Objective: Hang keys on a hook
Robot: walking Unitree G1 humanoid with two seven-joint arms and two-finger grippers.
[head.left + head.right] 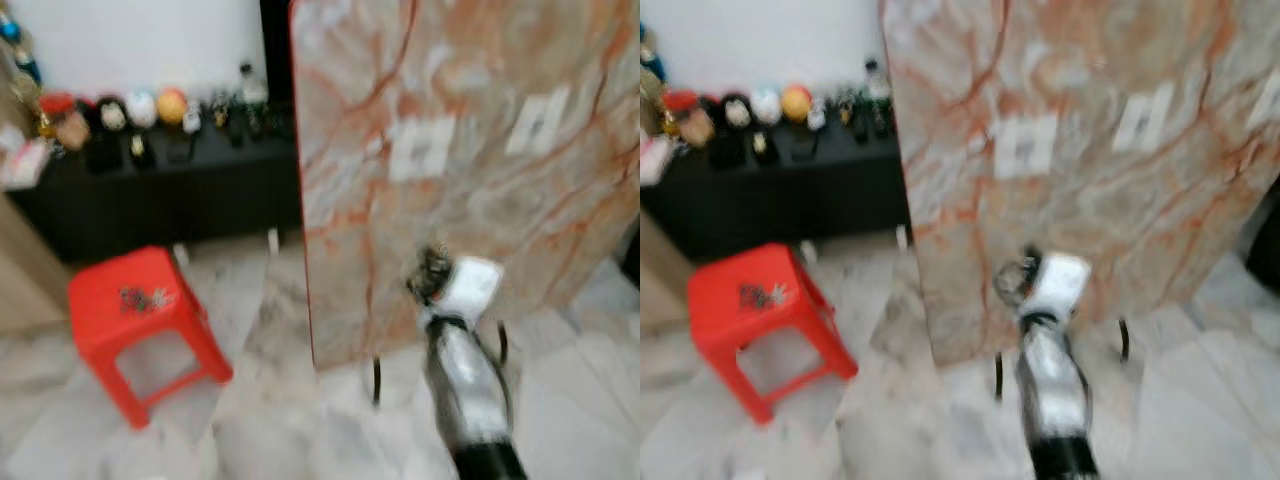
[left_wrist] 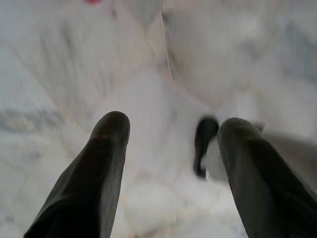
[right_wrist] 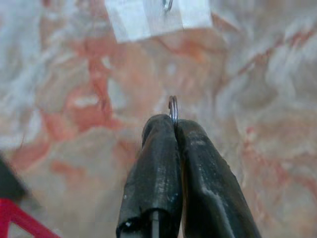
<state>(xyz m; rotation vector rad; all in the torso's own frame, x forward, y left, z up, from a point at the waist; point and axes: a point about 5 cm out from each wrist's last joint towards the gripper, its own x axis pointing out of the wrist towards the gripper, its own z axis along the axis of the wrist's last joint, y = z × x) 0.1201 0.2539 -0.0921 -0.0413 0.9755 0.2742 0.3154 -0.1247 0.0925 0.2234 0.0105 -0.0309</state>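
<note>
Right gripper (image 3: 174,124) had its two black fingers pressed together on the key ring (image 3: 172,106), whose top stood out above the tips so it could catch a hook. It was raised before the marble panel (image 1: 480,150), below the taped hook (image 3: 167,6). Left gripper (image 2: 171,134), fingers apart, hung idle over the floor (image 2: 59,74).

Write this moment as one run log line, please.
right gripper: shut on key ring | hook: ahead on marble panel | left gripper: open, idle
</note>
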